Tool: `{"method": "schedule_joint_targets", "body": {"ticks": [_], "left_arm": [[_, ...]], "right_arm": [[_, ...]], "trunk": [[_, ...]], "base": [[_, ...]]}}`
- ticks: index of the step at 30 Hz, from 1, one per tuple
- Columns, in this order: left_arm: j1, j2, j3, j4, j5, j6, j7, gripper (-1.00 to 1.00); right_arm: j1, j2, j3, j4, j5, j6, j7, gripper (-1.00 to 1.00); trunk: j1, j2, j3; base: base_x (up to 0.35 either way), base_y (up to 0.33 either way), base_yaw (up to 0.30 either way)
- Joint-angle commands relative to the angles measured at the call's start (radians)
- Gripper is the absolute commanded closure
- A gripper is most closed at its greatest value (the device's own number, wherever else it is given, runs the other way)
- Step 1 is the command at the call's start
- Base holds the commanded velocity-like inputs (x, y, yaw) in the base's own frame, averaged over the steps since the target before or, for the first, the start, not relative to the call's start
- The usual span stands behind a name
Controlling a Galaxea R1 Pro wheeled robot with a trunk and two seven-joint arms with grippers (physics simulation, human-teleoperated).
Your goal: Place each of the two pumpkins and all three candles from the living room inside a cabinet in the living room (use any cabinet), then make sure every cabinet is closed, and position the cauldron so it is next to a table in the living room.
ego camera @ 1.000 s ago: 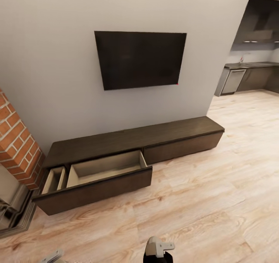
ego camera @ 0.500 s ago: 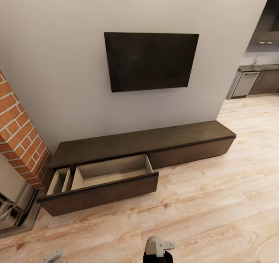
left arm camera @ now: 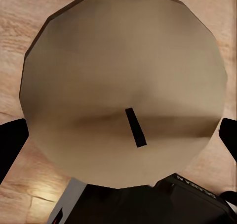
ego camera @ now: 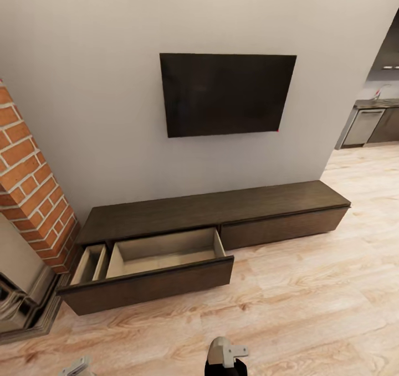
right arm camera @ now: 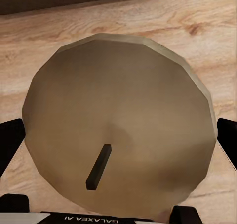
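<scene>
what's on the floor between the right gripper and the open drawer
Nothing: in the head view only bare wood floor lies between the right gripper and the open drawer.

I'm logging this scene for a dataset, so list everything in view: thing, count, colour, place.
cabinet: one, dark brown, low against the wall under the TV.
open drawer: one, pale wood inside, pulled out at the cabinet's left; nothing shows in it.
closed drawer front: one, dark brown, cabinet's right half.
TV: one, black, on the grey wall.
brick column: one, red-orange, left of the cabinet.
floor: light wood planks.
kitchen units: grey, far right background.
candles: two, grey-brown with dark wicks, one in the left gripper, one in the right gripper.
</scene>
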State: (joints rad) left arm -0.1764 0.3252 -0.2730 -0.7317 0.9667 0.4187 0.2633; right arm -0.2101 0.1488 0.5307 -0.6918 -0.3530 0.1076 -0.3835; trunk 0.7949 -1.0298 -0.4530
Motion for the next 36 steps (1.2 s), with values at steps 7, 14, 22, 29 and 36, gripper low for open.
{"method": "schedule_joint_targets", "body": {"ticks": [7,14,22,29,36], "left_arm": [[0.0,0.0,0.001,0.0,-0.002,0.001,0.0,1.0],[0.0,0.0,0.003,0.0,-0.002,0.002,0.0,1.0],[0.0,0.0,0.004,0.0,-0.002,0.002,0.0,1.0],[0.0,0.0,0.003,0.0,-0.001,0.004,-0.001,1.0],[0.0,0.013,0.018,-0.076,-0.001,0.149,0.0,1.0]], "right_arm": [[0.0,0.0,0.0,0.0,0.0,0.005,0.0,1.0],[0.0,-0.006,0.002,0.001,-0.001,-0.002,0.003,1.0],[0.0,-0.006,0.0,0.005,-0.002,0.001,0.004,1.0],[0.0,-0.005,-0.001,0.006,-0.003,0.003,0.001,1.0],[0.0,0.0,-0.003,-0.105,-0.004,0.135,0.0,1.0]], "trunk": [[0.0,0.0,0.004],[-0.023,0.042,0.023],[-0.054,0.098,0.048],[-0.08,0.147,0.07],[-0.107,0.196,0.092]], "base": [[0.129,-0.044,0.244],[0.006,-0.002,0.152],[0.0,0.0,0.007],[0.0,0.0,0.0],[0.0,0.0,0.0]]}}
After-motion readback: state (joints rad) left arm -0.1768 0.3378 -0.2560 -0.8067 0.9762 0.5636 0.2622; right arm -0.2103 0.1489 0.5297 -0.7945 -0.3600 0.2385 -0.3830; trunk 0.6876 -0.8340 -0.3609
